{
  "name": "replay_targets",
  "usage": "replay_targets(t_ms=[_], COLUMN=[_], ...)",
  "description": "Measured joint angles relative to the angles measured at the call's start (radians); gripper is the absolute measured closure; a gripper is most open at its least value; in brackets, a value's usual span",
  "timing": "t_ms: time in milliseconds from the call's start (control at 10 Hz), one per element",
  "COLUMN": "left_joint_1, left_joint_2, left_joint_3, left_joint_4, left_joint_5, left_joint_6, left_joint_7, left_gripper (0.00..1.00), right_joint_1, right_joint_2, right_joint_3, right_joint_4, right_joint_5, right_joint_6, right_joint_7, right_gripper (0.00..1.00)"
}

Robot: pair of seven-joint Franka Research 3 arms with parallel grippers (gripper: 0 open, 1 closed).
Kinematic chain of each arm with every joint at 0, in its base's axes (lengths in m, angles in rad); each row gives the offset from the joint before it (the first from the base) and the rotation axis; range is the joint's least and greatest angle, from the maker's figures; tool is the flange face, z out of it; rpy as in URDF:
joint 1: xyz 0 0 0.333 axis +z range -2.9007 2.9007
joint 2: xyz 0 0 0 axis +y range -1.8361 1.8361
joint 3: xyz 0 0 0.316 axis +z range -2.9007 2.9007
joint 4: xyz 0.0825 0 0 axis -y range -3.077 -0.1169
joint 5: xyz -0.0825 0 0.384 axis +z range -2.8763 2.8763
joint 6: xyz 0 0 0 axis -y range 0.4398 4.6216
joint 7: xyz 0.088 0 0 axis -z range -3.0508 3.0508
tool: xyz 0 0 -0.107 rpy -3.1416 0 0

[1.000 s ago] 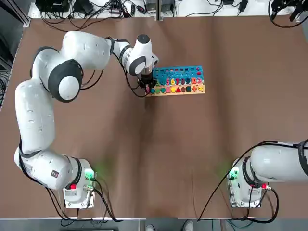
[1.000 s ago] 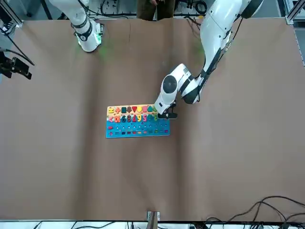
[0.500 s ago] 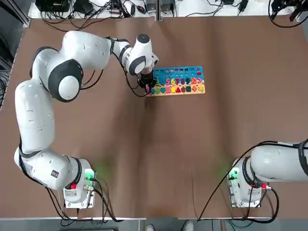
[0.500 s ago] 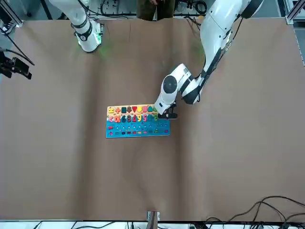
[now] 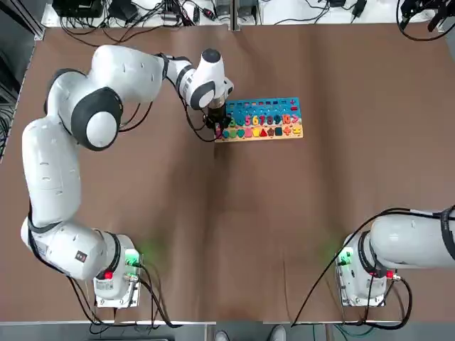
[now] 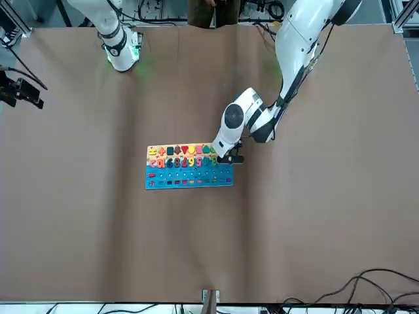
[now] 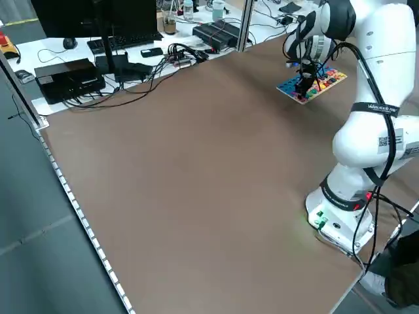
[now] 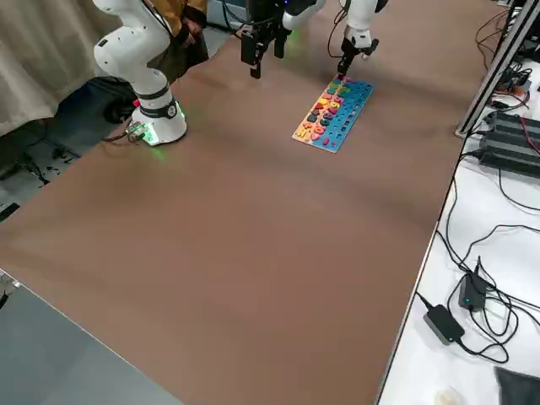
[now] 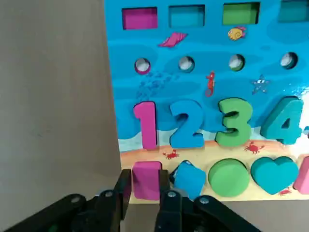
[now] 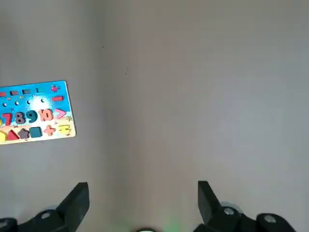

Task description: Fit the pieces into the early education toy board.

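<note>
The early education toy board lies at the far middle of the table, blue on top with a tan lower edge. It also shows in the front view. My left gripper stands at the board's left end, shut on a pink square piece. That piece sits at the first spot of the tan row, beside a tilted blue piece; I cannot tell if it is seated. Numbers 1 to 4 fill the row above. My right gripper hangs open and holds nothing, far off at the table's far right.
Cables and boxes crowd the bench beyond the table's far edge. The arm bases stand at the near corners, left and right. Bare brown tabletop spreads between them and the board.
</note>
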Motion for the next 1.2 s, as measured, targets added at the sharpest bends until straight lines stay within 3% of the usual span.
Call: replay_targets(t_ms=[700, 1200], left_joint_1=[-0.001, 0.010], left_joint_2=[-0.005, -0.069], left_joint_3=[-0.001, 0.000], left_joint_4=[0.011, 0.012], left_joint_5=[0.000, 0.000], left_joint_6=[0.000, -0.044], left_joint_7=[0.000, 0.008], left_gripper=[0.69, 0.69], right_joint_1=[0.000, 0.000], right_joint_2=[0.000, 0.000], right_joint_3=[0.000, 0.000], right_joint_4=[0.000, 0.000], right_joint_5=[0.000, 0.000], right_joint_6=[-0.001, -0.001], right_joint_7=[0.000, 0.000], right_gripper=[0.01, 0.01])
